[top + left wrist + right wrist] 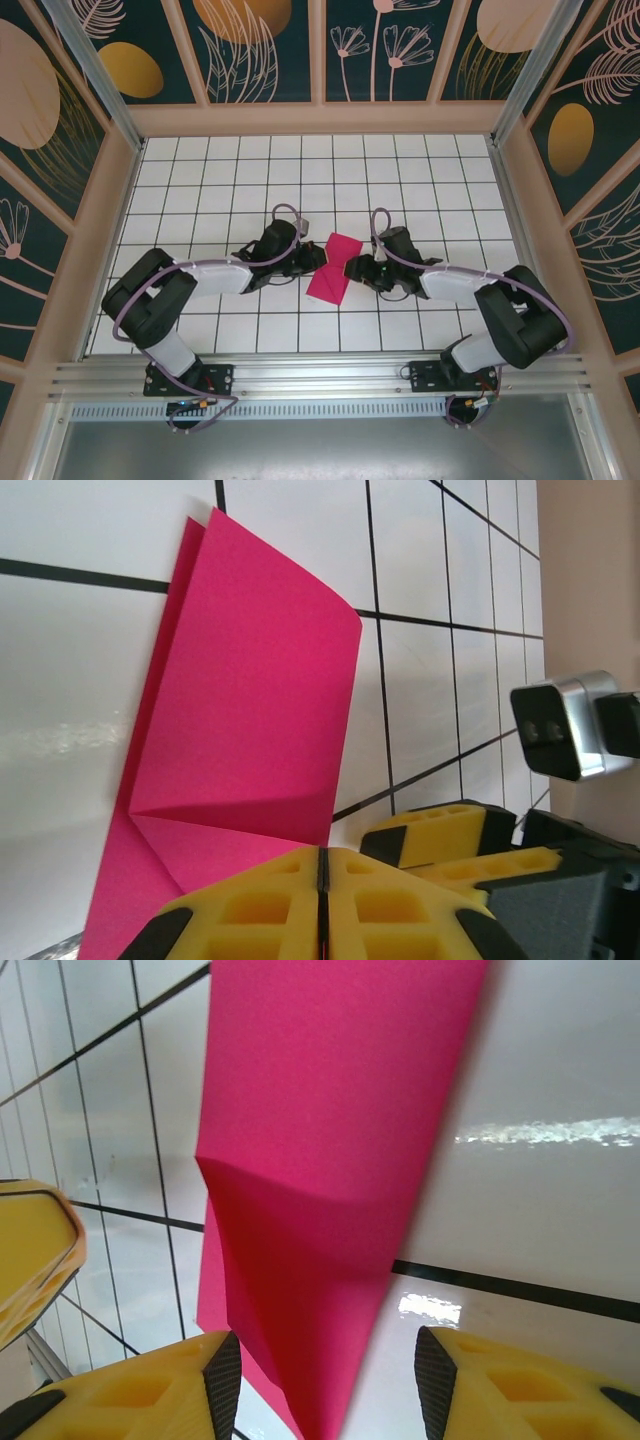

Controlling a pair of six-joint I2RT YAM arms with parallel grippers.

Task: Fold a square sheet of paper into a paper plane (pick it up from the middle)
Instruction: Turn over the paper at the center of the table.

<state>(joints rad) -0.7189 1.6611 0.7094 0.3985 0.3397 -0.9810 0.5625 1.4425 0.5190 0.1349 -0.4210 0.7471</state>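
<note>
Left wrist view: left gripper (320, 865) closed and empty near the square sheet of paper (250, 680); right gripper (328, 1380) open astride it.

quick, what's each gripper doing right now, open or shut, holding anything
left gripper: closed, holding nothing.
right gripper: open, one finger on either side of the paper, not gripping it.

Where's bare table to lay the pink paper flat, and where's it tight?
Free: the white tiled table from the folded magenta-pink paper sheet to the back wall, and the near tiles before the metal rail. Crowded: mid-table, where the left tool, shut but empty, faces the open right tool.
</note>
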